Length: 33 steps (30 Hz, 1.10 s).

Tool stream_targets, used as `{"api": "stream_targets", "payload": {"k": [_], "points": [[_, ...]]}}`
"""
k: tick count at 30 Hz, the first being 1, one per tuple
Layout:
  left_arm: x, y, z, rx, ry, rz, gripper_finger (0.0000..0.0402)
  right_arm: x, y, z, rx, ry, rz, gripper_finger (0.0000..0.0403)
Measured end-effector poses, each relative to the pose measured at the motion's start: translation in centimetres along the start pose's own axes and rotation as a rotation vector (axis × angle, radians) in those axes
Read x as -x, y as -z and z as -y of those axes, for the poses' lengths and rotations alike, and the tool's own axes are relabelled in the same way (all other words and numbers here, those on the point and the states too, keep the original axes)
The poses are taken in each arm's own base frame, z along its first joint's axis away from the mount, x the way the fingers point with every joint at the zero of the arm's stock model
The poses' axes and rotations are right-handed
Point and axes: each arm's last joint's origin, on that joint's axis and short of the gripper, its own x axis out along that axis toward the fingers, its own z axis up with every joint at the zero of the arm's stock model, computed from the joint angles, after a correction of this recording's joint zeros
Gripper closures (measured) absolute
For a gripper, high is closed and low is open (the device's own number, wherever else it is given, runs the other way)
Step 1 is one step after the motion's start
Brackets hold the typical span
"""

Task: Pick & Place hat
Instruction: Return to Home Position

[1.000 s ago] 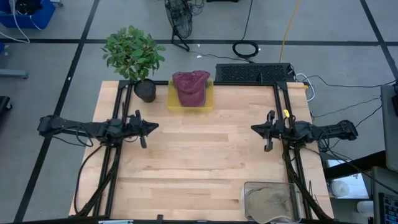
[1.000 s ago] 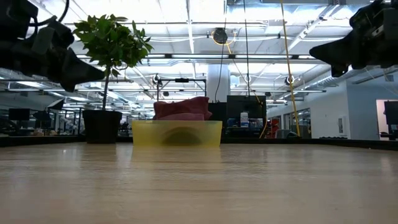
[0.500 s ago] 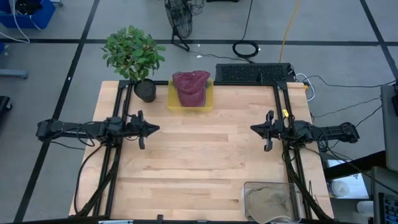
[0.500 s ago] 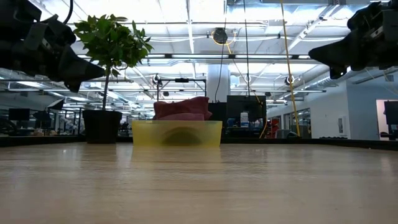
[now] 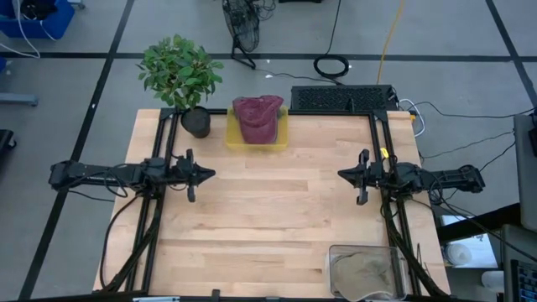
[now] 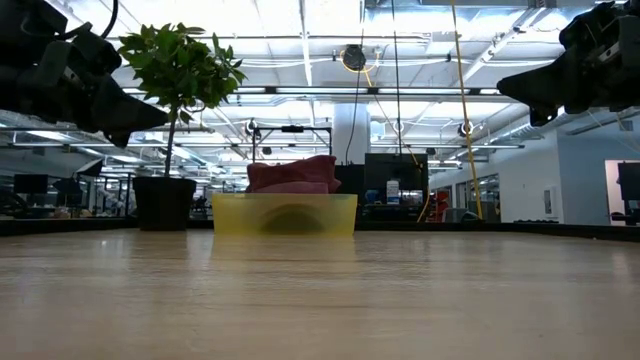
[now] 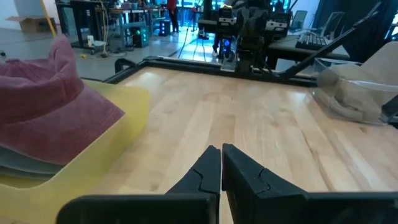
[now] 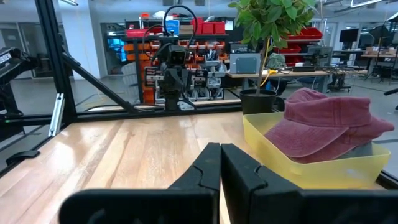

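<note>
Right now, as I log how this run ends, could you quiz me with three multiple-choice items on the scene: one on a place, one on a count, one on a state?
1. Where does the dark red fabric cap lie?
A) in the yellow plastic bin
B) on the floor
C) on bare wood between the arms

2. How many bins stand on the wooden table?
A) one
B) two
C) four

3. How do the left gripper and right gripper stand?
A) both shut, empty
B) both wide open
C) one clamped on a cap

Answers:
1 A: the cap fills the yellow bin beside the potted plant.
2 B: the yellow bin, and the clear plastic bin at the table's corner on the right arm's side.
3 A: each wrist view shows its fingers closed together with nothing between them.
</note>
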Motion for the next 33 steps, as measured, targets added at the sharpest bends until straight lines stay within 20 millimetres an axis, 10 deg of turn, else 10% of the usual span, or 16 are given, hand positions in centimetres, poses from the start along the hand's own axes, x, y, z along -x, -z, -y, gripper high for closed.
{"api": "stream_targets", "payload": {"k": [33], "points": [[0.06,-0.43,0.54,-0.104,0.172,0.040,0.0397,-0.46,0.36,-0.11,0.055,0.005,-0.046,0.0403]]}}
